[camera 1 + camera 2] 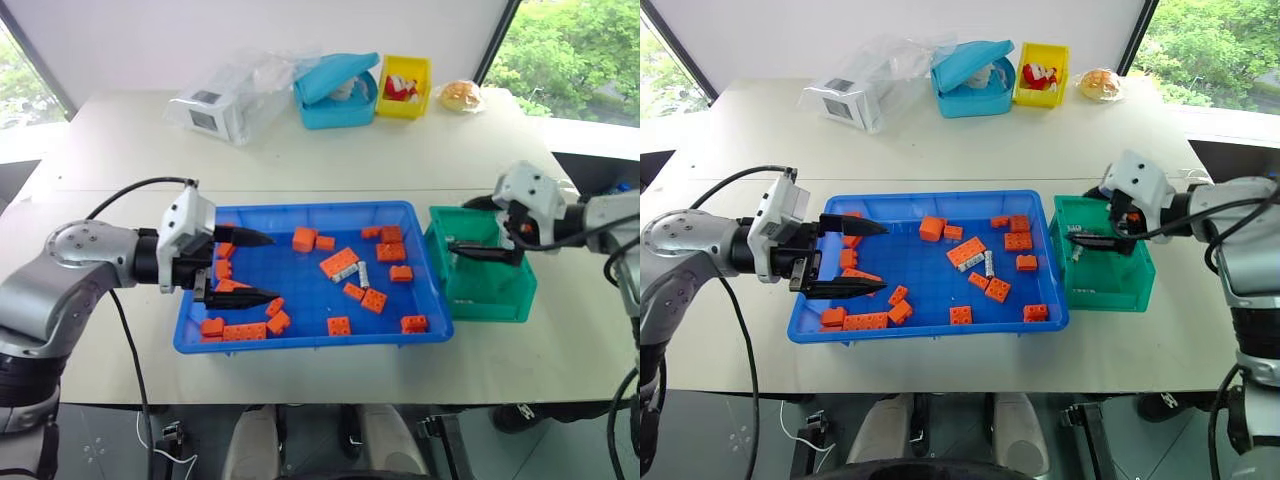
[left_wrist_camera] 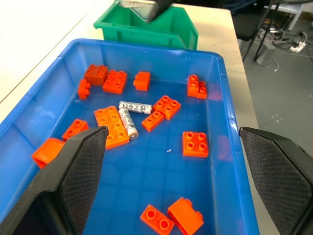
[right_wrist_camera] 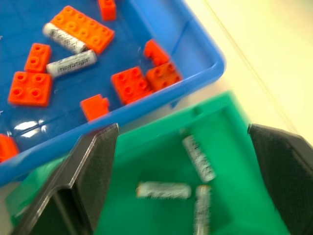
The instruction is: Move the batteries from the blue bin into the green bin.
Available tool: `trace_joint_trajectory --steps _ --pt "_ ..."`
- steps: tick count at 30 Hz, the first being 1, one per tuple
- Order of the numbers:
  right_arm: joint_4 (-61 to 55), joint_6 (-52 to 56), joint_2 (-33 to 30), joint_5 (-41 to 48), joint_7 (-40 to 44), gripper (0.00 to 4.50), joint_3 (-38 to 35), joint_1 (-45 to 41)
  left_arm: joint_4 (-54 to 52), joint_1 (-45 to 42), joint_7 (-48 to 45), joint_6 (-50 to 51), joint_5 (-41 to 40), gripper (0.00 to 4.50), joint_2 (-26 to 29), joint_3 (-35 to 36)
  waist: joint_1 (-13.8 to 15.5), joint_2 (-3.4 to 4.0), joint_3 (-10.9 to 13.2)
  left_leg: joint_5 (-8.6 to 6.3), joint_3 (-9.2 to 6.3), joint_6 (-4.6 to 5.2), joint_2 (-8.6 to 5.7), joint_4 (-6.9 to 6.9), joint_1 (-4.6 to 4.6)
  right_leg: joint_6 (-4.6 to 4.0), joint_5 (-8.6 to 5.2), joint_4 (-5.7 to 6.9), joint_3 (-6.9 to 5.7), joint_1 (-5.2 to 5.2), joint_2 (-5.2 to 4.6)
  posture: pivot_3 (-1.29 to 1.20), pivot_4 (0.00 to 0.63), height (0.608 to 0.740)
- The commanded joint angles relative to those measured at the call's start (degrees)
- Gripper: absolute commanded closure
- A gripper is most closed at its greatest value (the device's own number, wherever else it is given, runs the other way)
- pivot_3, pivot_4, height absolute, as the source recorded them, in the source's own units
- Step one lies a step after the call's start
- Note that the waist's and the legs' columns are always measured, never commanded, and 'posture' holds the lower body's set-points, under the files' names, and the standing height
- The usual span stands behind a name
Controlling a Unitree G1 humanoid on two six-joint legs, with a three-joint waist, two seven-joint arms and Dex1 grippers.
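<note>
The blue bin (image 1: 310,208) sits mid-table holding two batteries (image 1: 355,273) among orange bricks. In the left wrist view these batteries (image 2: 131,115) lie side by side at the tray's middle. My left gripper (image 1: 273,267) hangs open over the tray's left end, nothing between its fingers. The green bin (image 1: 490,295) stands against the tray's right end. My right gripper (image 3: 183,128) is open above it and holds nothing. Three batteries (image 3: 198,157) lie on the green bin's floor below it.
Several orange bricks (image 1: 339,262) are scattered across the blue tray. At the table's far side stand a light-blue lidded box (image 1: 335,95), a yellow bin (image 1: 405,87), a clear bag with a white box (image 1: 225,105) and a bun (image 1: 461,95).
</note>
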Motion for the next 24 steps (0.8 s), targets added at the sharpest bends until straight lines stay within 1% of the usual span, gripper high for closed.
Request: trace_joint_trajectory --steps 1,4,6,9,12,15,16,17,18,21,24 --pt "-6.9 7.1 3.6 4.5 -1.5 0.08 2.9 -3.2 -1.7 0.2 0.2 -0.5 -0.1 0.00 0.6 1.5 0.1 -0.01 0.0 0.00 -0.01 0.00 0.00 0.00 0.00 0.00 0.00 0.00 -0.01 0.00 0.00 0.00 0.150 0.736" --pt "-11.6 12.7 7.0 5.8 -4.0 0.08 7.0 -3.9 -2.4 1.0 0.6 -0.2 -0.1 0.00 0.9 2.0 0.2 -0.01 0.0 0.00 -0.01 0.00 0.01 -0.01 -0.04 0.11 0.05 0.00 -0.01 -0.01 -0.01 0.00 0.150 0.736" --pt "-13.4 13.8 8.8 5.0 -5.7 0.08 10.5 -3.7 -2.8 1.5 0.9 0.0 -0.2 0.00 1.0 2.4 0.3 -0.01 0.0 0.00 0.00 0.00 0.00 0.00 -0.05 0.15 0.07 0.00 -0.01 -0.01 -0.03 0.00 0.150 0.736" --pt "-13.3 11.7 10.1 3.1 -7.3 0.08 15.1 -3.3 -3.3 1.8 1.2 0.4 -0.5 0.00 1.2 2.7 0.5 -0.05 0.0 0.00 0.00 0.00 -0.01 0.04 -0.09 0.00 -0.01 -0.02 -0.04 0.00 -0.08 0.00 0.150 0.736" --pt "-10.3 8.4 12.5 0.9 -8.4 0.08 19.8 -4.0 -3.2 1.5 1.2 0.7 -0.6 0.00 1.3 2.7 0.4 -0.07 0.0 0.00 0.01 0.00 -0.03 0.07 -0.09 0.00 -0.01 -0.02 -0.04 0.01 -0.08 0.00 0.150 0.736" --pt "-7.9 6.5 14.2 -0.2 -8.1 0.87 22.6 -4.9 -3.1 1.2 1.3 0.8 -0.6 0.00 1.5 2.8 0.3 -0.07 0.0 0.00 -0.01 0.00 -0.01 0.07 -0.09 0.01 -0.01 -0.01 -0.05 0.00 -0.05 0.00 0.150 0.736" --pt "-7.1 5.8 14.5 -0.6 -7.9 1.45 23.1 -5.1 -3.1 1.2 1.3 0.8 -0.6 0.00 1.5 2.9 0.3 -0.07 0.0 0.00 -0.01 0.00 -0.01 0.07 -0.09 0.01 0.00 0.01 -0.05 -0.01 -0.05 0.00 0.150 0.736" --pt "-6.4 5.0 14.7 -1.0 -7.7 1.84 23.6 -5.5 -3.2 1.2 1.3 0.8 -0.6 0.00 1.6 3.0 0.3 -0.07 0.0 0.00 -0.01 0.00 -0.01 0.07 -0.09 0.03 0.00 0.01 -0.05 -0.01 -0.05 0.00 0.150 0.736" --pt "-5.6 4.3 14.8 -1.3 -7.4 2.47 24.1 -5.8 -3.2 1.3 1.4 0.8 -0.6 0.00 1.6 3.1 0.3 -0.07 0.0 0.00 -0.01 0.00 -0.01 0.07 -0.09 0.05 0.01 0.01 -0.06 -0.01 -0.04 0.00 0.150 0.736" --pt "-3.6 2.0 14.9 -2.5 -6.7 3.92 25.3 -6.4 -3.3 1.6 1.5 0.7 -0.6 0.00 1.8 3.3 0.3 -0.07 0.0 0.00 0.00 0.00 -0.01 0.07 -0.09 0.05 0.01 0.00 -0.05 -0.01 -0.05 0.00 0.150 0.736" --pt "-0.1 -2.0 14.5 -4.5 -4.4 3.92 27.3 -7.4 -3.3 1.7 1.8 0.5 -0.5 0.00 1.7 3.5 0.3 -0.07 0.0 0.00 0.00 0.01 -0.01 0.07 -0.09 0.03 0.01 0.00 -0.06 0.00 -0.05 0.00 0.150 0.736"
